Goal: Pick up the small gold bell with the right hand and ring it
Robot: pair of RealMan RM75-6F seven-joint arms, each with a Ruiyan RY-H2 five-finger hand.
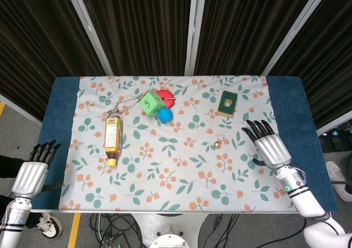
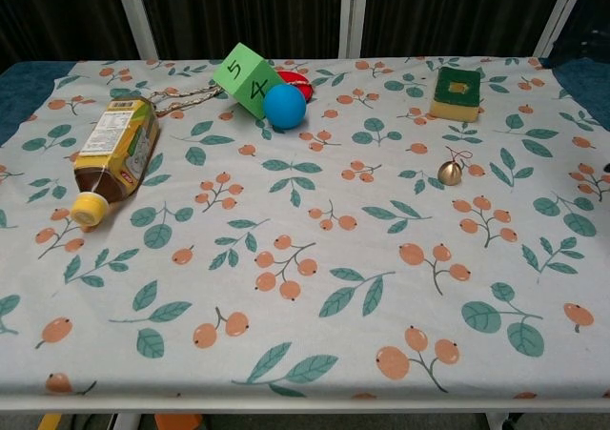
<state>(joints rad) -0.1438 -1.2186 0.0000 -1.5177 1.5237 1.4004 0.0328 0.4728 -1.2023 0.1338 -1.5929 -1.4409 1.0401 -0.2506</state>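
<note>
The small gold bell (image 1: 217, 144) with a thin red loop lies on the floral cloth right of centre; the chest view shows the bell (image 2: 449, 172) at mid right. My right hand (image 1: 268, 145) hovers over the cloth to the bell's right, fingers spread and empty, a short way off it. My left hand (image 1: 33, 170) hangs beyond the table's left front corner, fingers apart, holding nothing. Only the right hand's fingertips show in the chest view, at its right edge.
A tea bottle (image 1: 112, 136) lies on its side at the left. A green numbered cube (image 1: 150, 103), a blue ball (image 1: 165, 115), a red disc (image 1: 166, 97) and a chain (image 1: 122, 105) cluster at the back. A green sponge block (image 1: 226, 103) sits behind the bell.
</note>
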